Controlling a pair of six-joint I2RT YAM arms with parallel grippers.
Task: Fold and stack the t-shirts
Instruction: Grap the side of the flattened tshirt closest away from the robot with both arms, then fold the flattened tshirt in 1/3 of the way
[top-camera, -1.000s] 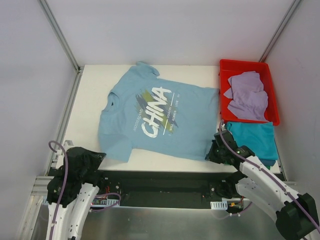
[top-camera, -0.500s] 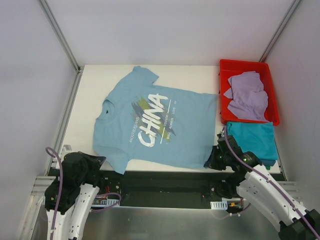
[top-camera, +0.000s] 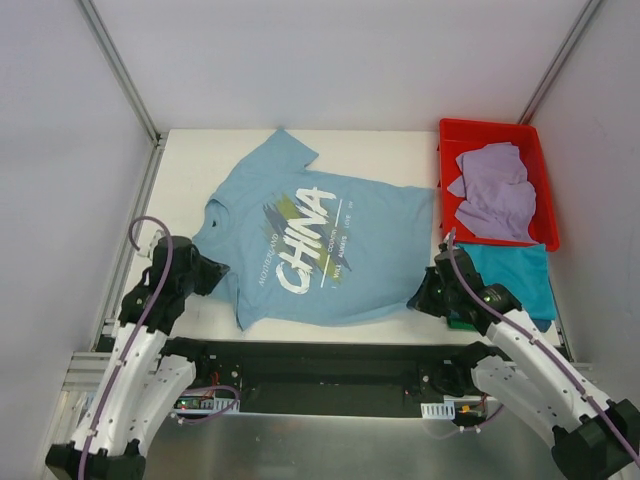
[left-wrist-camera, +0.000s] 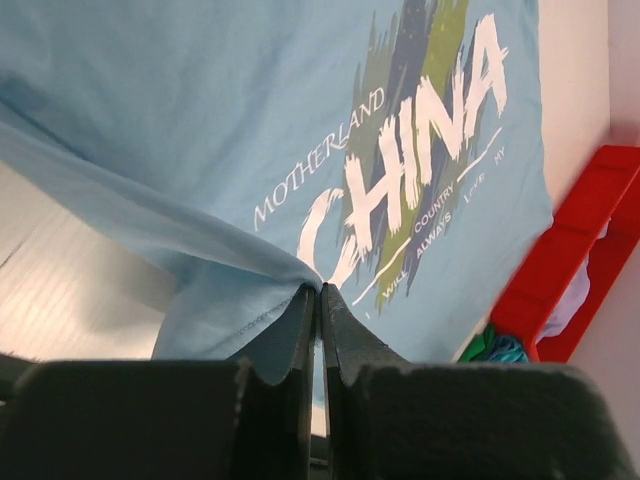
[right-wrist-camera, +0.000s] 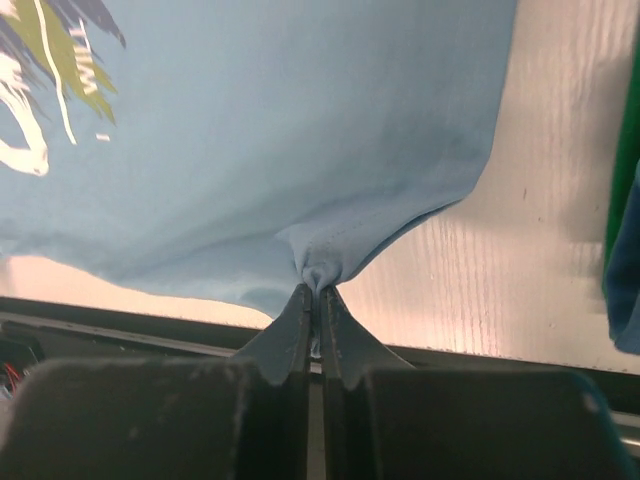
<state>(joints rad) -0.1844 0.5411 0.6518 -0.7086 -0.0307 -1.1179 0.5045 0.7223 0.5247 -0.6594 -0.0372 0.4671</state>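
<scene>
The light blue t-shirt (top-camera: 310, 245) lies spread in the middle of the table (top-camera: 185, 170), with the left jaws clamped on its edge at 8 o'clock and the right jaws on its hem corner at 4 o'clock. Each pinch holds little cloth, so an uneven pull could slip a corner free or skew the fold.

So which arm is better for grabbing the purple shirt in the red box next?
Probably the right. The right gripper is near the red bin with the lavender shirt; the left gripper is across the table. Both are shut on the light blue shirt, so it must let go first.
</scene>
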